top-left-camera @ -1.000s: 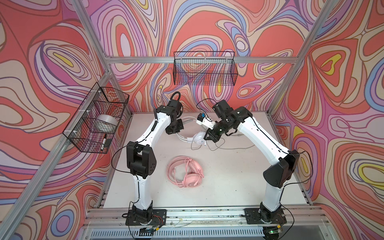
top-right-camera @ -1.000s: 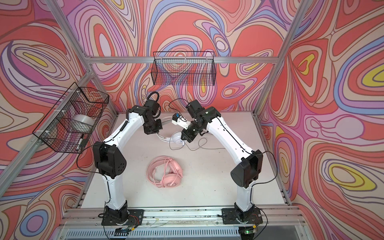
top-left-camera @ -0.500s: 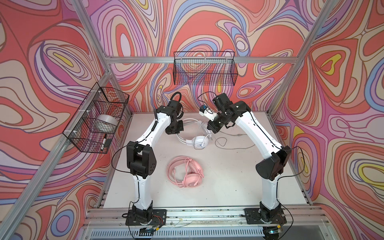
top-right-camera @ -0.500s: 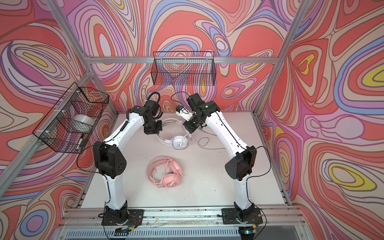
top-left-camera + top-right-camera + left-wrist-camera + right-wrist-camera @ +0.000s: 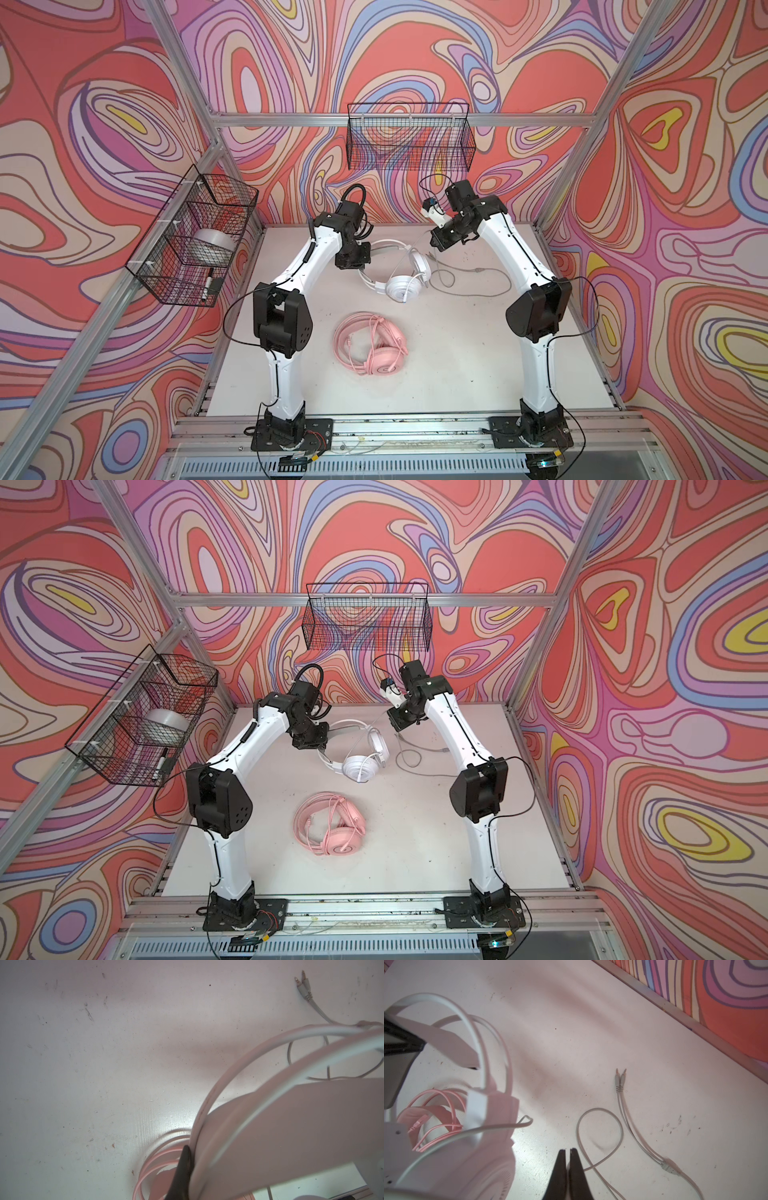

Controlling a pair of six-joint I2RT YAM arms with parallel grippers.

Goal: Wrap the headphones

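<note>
Right wrist view: shows right gripper (image 5: 568, 1150) with fingers pressed together, pinching the grey cable (image 5: 600, 1108) at one side; beyond, a slack loop and the twin jack plugs (image 5: 619, 1081) lying on the table (image 5: 591, 1032). Both top views: place left gripper (image 5: 354, 262) clamped on the headband (image 5: 384, 248) of the white headset (image 5: 401, 286) at the rear middle, lower earcup hanging clear of the surface; pink headset (image 5: 374, 351) flat nearer the front, between the arm bases, pink cable (image 5: 452, 1109) coiled upon it. Risks, as judged: thin cable slipping from so small a pinch; a taut pull dragging the headband out of the left grip or swinging the earcup; slack loop knotting or snagging on the plugs during winding. Surface: white, scuffed, speckled with dark marks. Surroundings: swirl-patterned walls (image 5: 415, 54) on an aluminium frame (image 5: 332, 119); rear wire basket (image 5: 409, 141) on the back wall, side wire basket (image 5: 183, 266) on the left wall holding a white roll (image 5: 212, 245).
</note>
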